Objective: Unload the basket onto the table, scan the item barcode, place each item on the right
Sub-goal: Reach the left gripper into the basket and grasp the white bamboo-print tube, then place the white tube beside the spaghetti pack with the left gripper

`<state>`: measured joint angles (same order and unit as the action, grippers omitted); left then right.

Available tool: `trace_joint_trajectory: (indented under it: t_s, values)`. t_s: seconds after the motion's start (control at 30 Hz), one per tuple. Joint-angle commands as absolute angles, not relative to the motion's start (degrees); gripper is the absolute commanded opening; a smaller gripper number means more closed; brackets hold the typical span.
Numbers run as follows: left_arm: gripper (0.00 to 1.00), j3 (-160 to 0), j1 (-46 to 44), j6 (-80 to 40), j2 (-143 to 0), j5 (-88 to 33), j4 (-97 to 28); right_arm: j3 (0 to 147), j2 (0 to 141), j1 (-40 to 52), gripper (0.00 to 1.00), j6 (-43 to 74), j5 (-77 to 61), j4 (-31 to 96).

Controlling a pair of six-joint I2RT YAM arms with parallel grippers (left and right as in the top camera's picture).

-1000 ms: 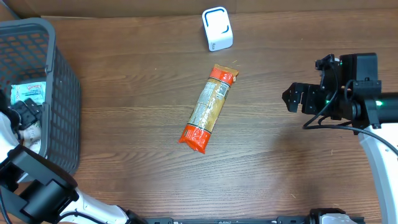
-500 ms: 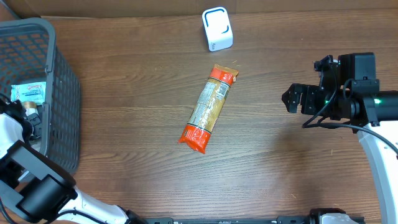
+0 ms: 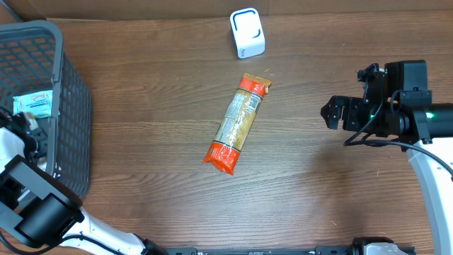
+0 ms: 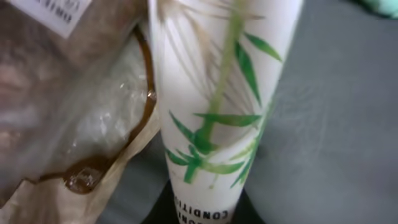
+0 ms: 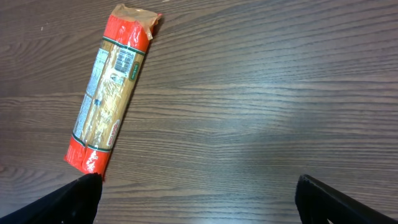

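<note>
Tube (image 4: 217,93) in basket (image 3: 71,99) at worktop's (image 3: 156,184) left edge: left end effector (image 4: 202,211) just closed, apparently clamping it; scan pending. Right end effector (image 5: 199,199) apart, empty.

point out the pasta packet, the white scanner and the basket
pasta packet (image 3: 237,124), overhead view, middle of its printed face
white scanner (image 3: 247,32), overhead view, centre of its top face
basket (image 3: 76,120), overhead view, the mesh wall facing the packet
</note>
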<state>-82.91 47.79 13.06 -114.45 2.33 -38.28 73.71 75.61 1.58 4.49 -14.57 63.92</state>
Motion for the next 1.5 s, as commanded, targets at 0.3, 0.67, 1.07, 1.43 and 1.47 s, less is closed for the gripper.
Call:
trace_joint_trajectory:
  t_s: [0.3,0.67,1.07,1.43,1.47]
  values:
    - [0.04,-105.7,47.4,8.1,-117.2,-15.4,-58.5,75.0,75.6,1.9,1.0,4.5,-14.0,63.8]
    - [0.04,-146.9,44.8,2.2,-116.9,-27.6,-81.6,75.0,75.6,1.9,1.0,4.5,-14.0,64.2]
    - [0.04,-161.7,27.1,1.2,-111.1,-32.4,-96.6,75.0,75.6,1.9,1.0,4.5,-14.2,64.5]
    - [0.05,-140.7,2.5,-5.2,-111.4,-17.4,-95.8,75.0,75.6,1.9,1.0,4.5,-14.2,64.4]
    - [0.04,-137.8,0.7,-5.1,-111.4,-17.3,-95.0,75.0,75.6,1.9,1.0,4.5,-14.2,64.3]
